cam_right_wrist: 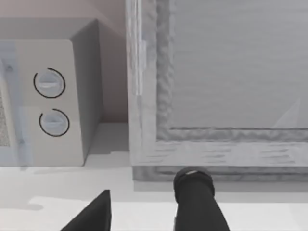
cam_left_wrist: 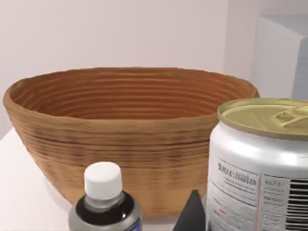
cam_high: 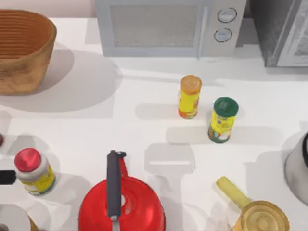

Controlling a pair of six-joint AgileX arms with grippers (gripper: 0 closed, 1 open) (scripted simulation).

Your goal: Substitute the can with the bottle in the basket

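Wicker basket (cam_high: 21, 50), orange-brown with ribbed flaring walls, stands at the far left of the white table (cam_high: 144, 96) in the top view. Behind the table's middle sits a grey microwave (cam_high: 168, 26) with two round dials. Near the centre stand two spice canisters just beside each other but apart: a yellow canister with an orange lid (cam_high: 189, 96) and, to its right, a green-lidded canister (cam_high: 223, 120). Along the near edge, from left to right: a red-capped jar with a yellow label (cam_high: 33, 172), a red kettle with a dark handle (cam_high: 120, 202), and a yellowish glass pan (cam_high: 260, 214) with its handle pointing up-left. A grey rounded vessel (cam_high: 297, 168) sits at the right edge.

Left wrist view: the basket (cam_left_wrist: 130, 139) stands upright ahead, and what can be seen of its inside holds nothing. In front of it, close to the camera, stands the can (cam_left_wrist: 260, 168), white-sided with printed text, a barcode and a pale beige pull-tab top. Beside the can is the bottle (cam_left_wrist: 105, 202), dark, with a white cap and a bluish label band. A dark fingertip (cam_left_wrist: 194, 214) of the left gripper rises between bottle and can; I cannot tell how its fingers stand.

Right wrist view: the right gripper (cam_right_wrist: 144, 211) faces the microwave (cam_right_wrist: 48, 96) and a grey framed panel (cam_right_wrist: 216, 86); its two dark fingers (cam_right_wrist: 197, 202) are spread apart, holding nothing.
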